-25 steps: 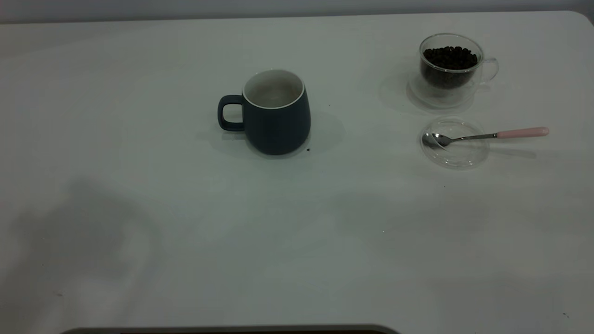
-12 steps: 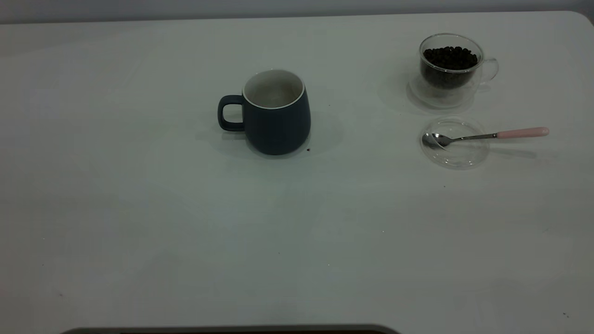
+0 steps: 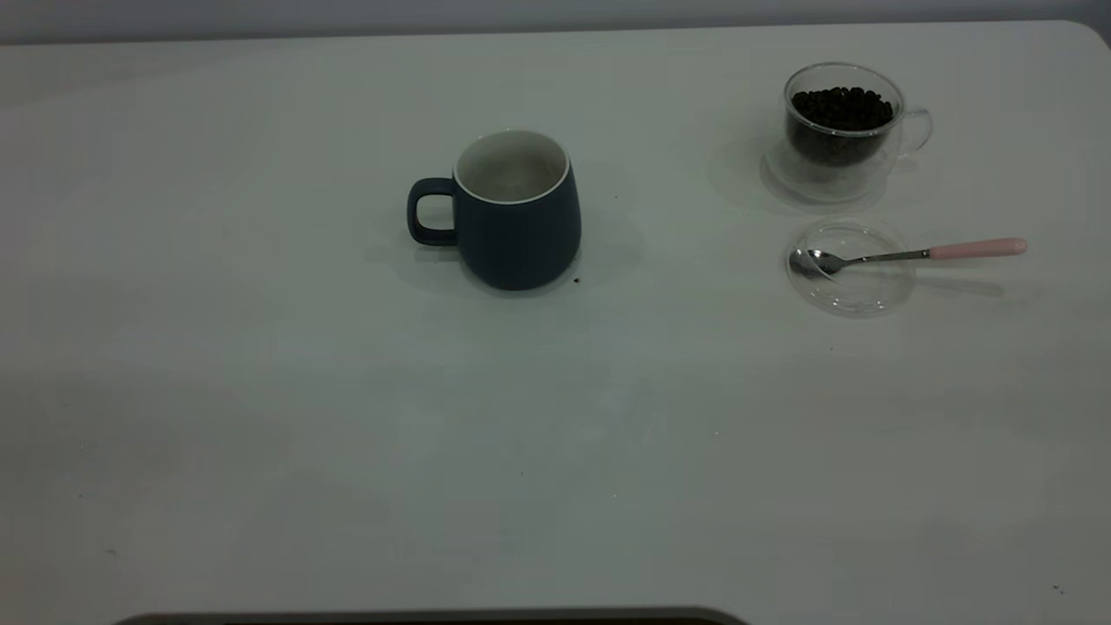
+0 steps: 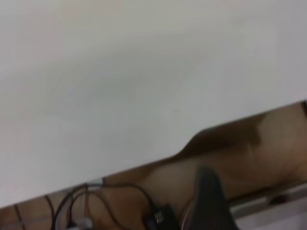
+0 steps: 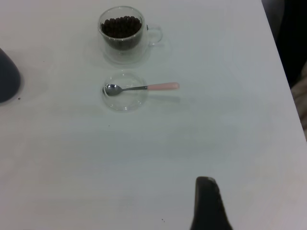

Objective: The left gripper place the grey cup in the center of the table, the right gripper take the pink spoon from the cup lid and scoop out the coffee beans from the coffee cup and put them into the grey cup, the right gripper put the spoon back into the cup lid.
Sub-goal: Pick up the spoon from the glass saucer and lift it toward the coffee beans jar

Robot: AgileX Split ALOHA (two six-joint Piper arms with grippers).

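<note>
Right gripper [image 5: 207, 203] sits well back from the spoon [image 3: 911, 253]; its fingers are open. Clipping that overhanging pink handle could flip it off the lid [image 3: 851, 267].

Left gripper [image 4: 208, 201]: one blurred dark finger shows; open or closed unclear.
Right gripper [image 5: 207, 203]: one finger, cut off by the edge.
Grey cup [image 5: 7, 76]: mostly cropped in right wrist view.
</note>
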